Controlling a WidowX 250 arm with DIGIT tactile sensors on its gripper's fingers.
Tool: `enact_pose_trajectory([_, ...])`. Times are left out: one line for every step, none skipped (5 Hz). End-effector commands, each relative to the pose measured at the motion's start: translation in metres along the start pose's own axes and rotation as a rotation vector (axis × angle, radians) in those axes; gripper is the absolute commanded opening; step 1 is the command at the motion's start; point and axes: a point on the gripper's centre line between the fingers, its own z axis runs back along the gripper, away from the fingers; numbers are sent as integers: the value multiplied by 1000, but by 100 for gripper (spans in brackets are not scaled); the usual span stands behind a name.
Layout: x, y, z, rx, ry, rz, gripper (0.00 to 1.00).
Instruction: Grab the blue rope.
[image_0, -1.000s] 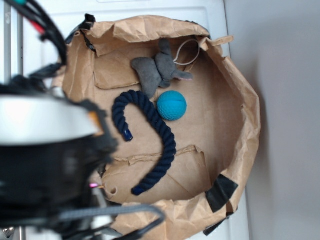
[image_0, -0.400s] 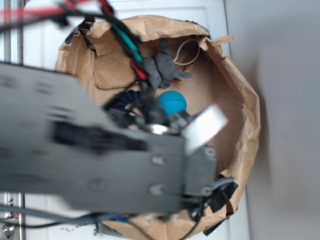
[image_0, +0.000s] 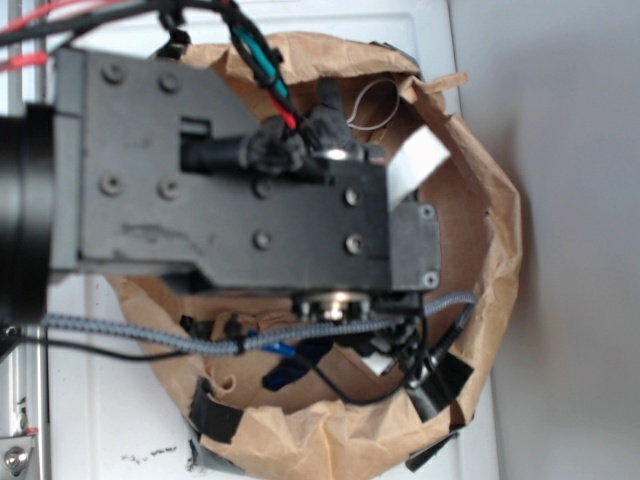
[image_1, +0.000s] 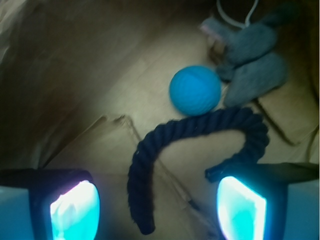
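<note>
The blue rope (image_1: 200, 125) is a thick dark navy twist lying in a cane-shaped curve on the floor of a brown paper bag. In the wrist view its long straight end runs down between my two fingers, and its hooked end lies just above the right finger (image_1: 242, 210). My gripper (image_1: 157, 212) hangs above the rope, open, its jaws wide apart and holding nothing. In the exterior view my arm covers most of the bag, and only the rope's lower end (image_0: 282, 375) shows beneath it.
A teal-blue ball (image_1: 195, 90) rests just beyond the rope's arch. A grey plush toy (image_1: 250, 60) lies beyond the ball at the back right. The crumpled paper bag wall (image_0: 490, 200) rings everything. White surface lies outside the bag.
My arm has swung from the left edge to over the middle of the bag. In the exterior view it now hides the ball and most of the rope.
</note>
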Motion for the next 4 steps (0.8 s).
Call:
enact_pose_trajectory([6, 1, 7, -20, -21, 2, 100])
enact_pose_trajectory([6, 1, 7, -20, -21, 2, 100])
enact_pose_trajectory([6, 2, -21, -63, -34, -12, 100])
enact_pose_trajectory([10, 3, -42, -81, -32, 4, 100])
